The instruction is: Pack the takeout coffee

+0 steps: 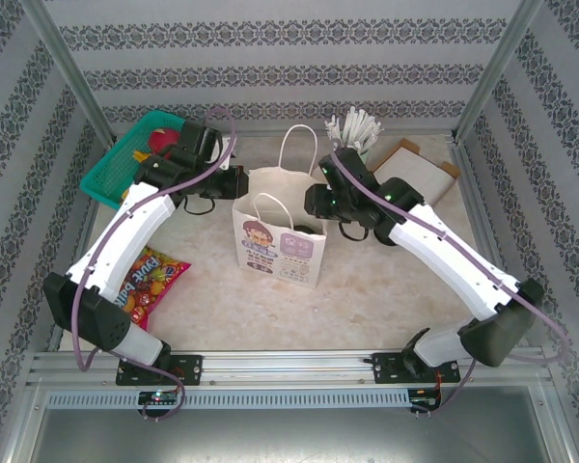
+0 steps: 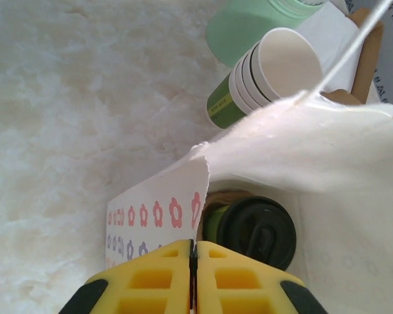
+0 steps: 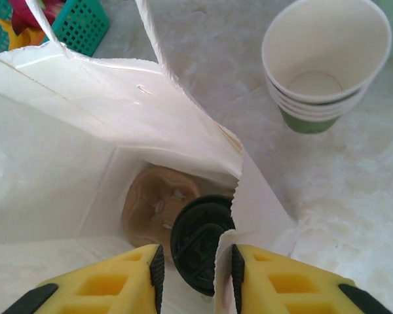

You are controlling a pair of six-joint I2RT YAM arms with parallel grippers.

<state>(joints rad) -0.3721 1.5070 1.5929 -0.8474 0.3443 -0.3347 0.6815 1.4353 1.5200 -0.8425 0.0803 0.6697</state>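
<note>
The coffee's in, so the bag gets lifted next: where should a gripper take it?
Pinch both looped handles together from straight above: they stand upright over the open paper bag, whose thin walls would likely crumple around the lidded coffee cup inside.

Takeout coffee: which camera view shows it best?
Left wrist: the takeout coffee shows its black lid and green side inside the paper bag. Right wrist gives the lid alone, partly behind the bag's edge. Top external: a dark glimpse.

Our left arm (image 1: 125, 236) and right arm (image 1: 444, 251) angle inward; the left hand (image 2: 194, 252) is pinched closed, and the right hand (image 3: 196, 265) has its fingers apart.
</note>
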